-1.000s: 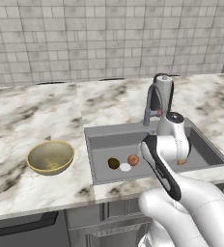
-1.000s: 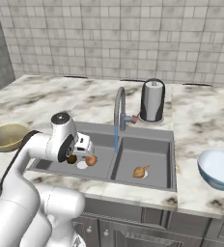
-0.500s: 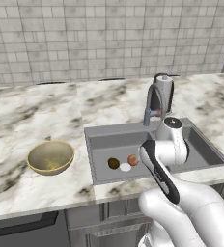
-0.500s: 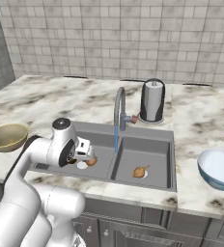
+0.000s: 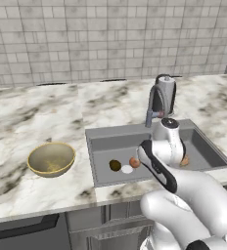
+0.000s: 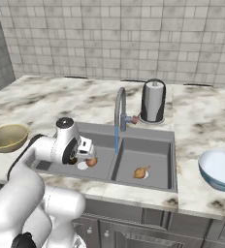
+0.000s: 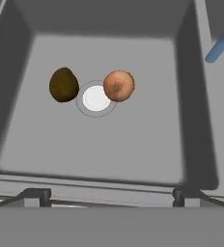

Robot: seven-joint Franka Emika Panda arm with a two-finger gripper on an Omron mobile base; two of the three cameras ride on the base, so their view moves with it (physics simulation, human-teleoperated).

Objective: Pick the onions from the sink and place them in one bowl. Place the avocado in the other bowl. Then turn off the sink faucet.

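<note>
Step in hand: first pick, nothing moved yet. Tool (image 7: 106,195) is released, jaws spread wide, holding nothing, hovering over the near edge of the sink (image 7: 104,144), left basin.

Landmark = left basin's white drain (image 7: 95,98). One onion (image 7: 119,86) touches the drain rim on the side toward the divider; avocado (image 7: 63,84) sits just beside the drain on the opp. side, apart from the onion.

Next move, as I judge it: drop into the basin, centre jaws over that onion, close.

Beyond the divider: 2nd onion (image 6: 140,172) in the right basin. Faucet (image 6: 119,109) behind the divider, water stream (image 6: 117,138) running, could catch the arm when it crosses over.

Gold bowl (image 5: 51,158) on the surface, well left of the drain; blue-white bowl (image 6: 220,168) far right. Dark canister (image 6: 152,100) behind the faucet.
</note>
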